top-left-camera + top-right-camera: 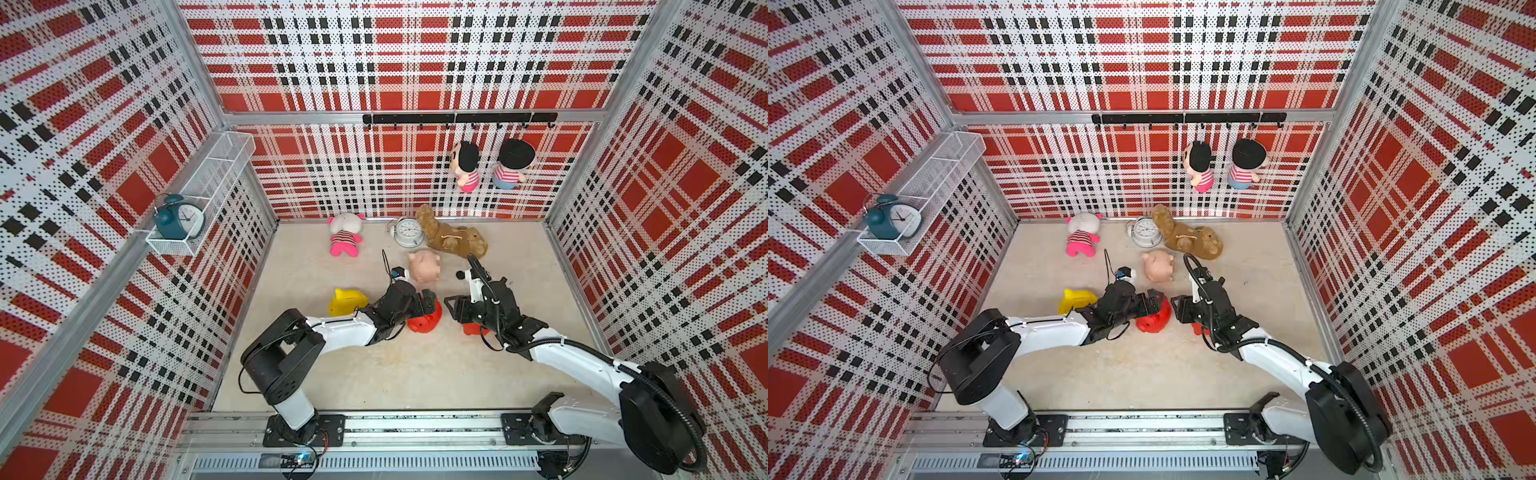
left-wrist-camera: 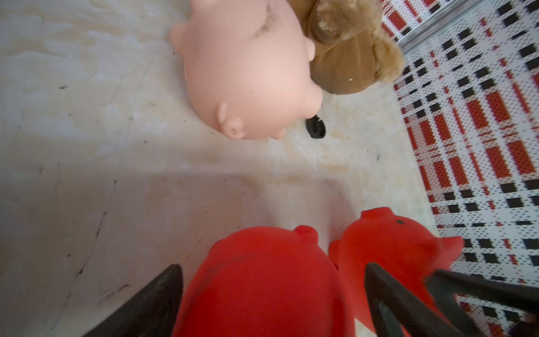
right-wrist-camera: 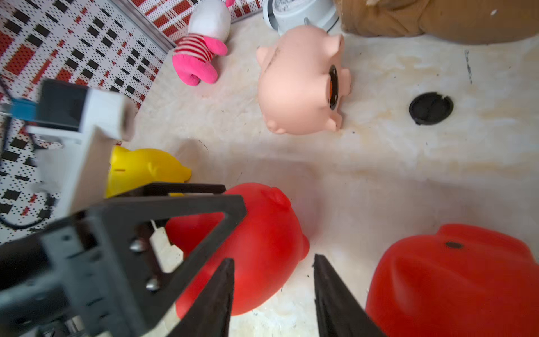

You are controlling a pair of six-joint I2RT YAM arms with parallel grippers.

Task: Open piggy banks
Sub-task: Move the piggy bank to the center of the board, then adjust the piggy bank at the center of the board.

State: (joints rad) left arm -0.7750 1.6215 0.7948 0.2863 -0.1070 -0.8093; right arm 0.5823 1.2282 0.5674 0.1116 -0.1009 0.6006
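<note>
While my left jaws stand at their widest astride the red pig (image 2: 262,291), one finger down each flank, I cannot tell whether they truly press it; a sliver of gap shows on one side. My right jaws are part-way open and hold nothing, poised over bare tabletop (image 3: 379,181) between that pig and the second red pig (image 3: 452,277).

Both sit mid-tabletop, with the yellow pig (image 3: 145,169) just beside my left arm. The pale pink pig (image 3: 300,84) lies on its side further back, its belly hole uncovered and a black plug (image 3: 431,108) loose near it.

I judge the red pig light, hollow and glossy, so apt to squirt out of a pinch. The hold belongs across its widest middle, the plug taken by its rim. Its long axis seems to run along my left fingers. Which end is the snout I cannot tell, and its belly plug shows in no view — probably underneath
</note>
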